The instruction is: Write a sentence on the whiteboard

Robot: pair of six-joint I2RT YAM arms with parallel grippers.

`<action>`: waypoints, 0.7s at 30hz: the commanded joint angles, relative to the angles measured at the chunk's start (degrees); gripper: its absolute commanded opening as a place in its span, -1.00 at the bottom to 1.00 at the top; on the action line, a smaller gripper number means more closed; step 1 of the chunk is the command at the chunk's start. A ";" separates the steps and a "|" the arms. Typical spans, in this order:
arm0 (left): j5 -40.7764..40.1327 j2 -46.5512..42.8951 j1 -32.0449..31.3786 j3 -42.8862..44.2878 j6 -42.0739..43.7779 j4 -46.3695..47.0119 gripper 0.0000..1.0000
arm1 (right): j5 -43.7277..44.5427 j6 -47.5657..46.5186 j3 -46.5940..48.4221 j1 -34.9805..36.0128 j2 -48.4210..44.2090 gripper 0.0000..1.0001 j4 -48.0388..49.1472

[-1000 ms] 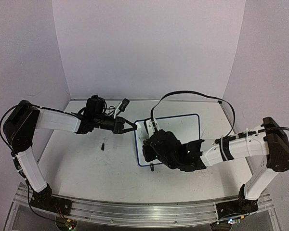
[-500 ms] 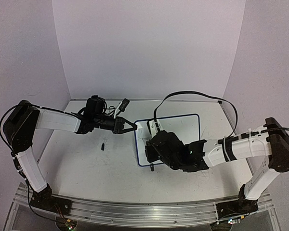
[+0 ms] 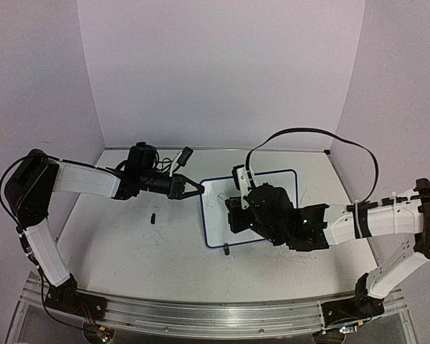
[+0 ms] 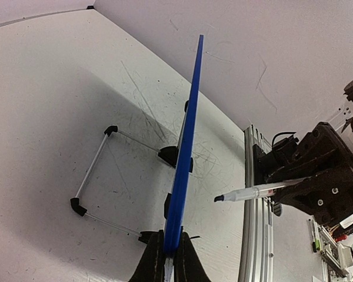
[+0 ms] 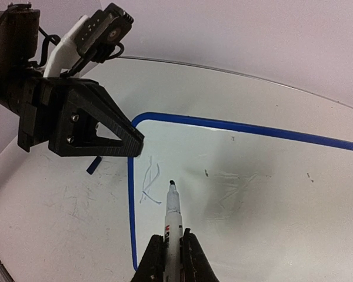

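Right wrist shows right gripper (image 5: pixel 172 249) clamping marker (image 5: pixel 173 214), left gripper (image 5: pixel 134 143) pinching whiteboard (image 5: pixel 265 188) edge, sentence (image 5: pixel 149 185) strokes illegible.

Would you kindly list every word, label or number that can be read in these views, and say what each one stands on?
Whiteboard: a few thin pen strokes near its left edge, perhaps a "K"; no full word to read.
Marker: small red and dark print on the barrel, too small to read.
No other text can be read in any view.
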 commanded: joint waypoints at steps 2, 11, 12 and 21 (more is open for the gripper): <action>0.51 -2.73 -0.18 -0.31 0.52 -0.33 -1.00 | 0.02 -2.40 3.60 -0.10 3.33 -1.00 3.83; 0.70 -2.66 -0.20 -0.16 0.52 -0.33 -1.00 | 2.14 -2.65 4.61 -0.09 4.78 -1.00 4.98; 0.76 -2.67 -0.17 -0.16 0.53 -0.33 -1.00 | 2.23 -2.73 4.69 -0.13 4.87 -1.00 5.07; 0.84 -2.67 -0.19 -0.18 0.60 -0.33 -1.00 | 3.73 -2.13 5.00 -0.84 6.51 -1.00 4.80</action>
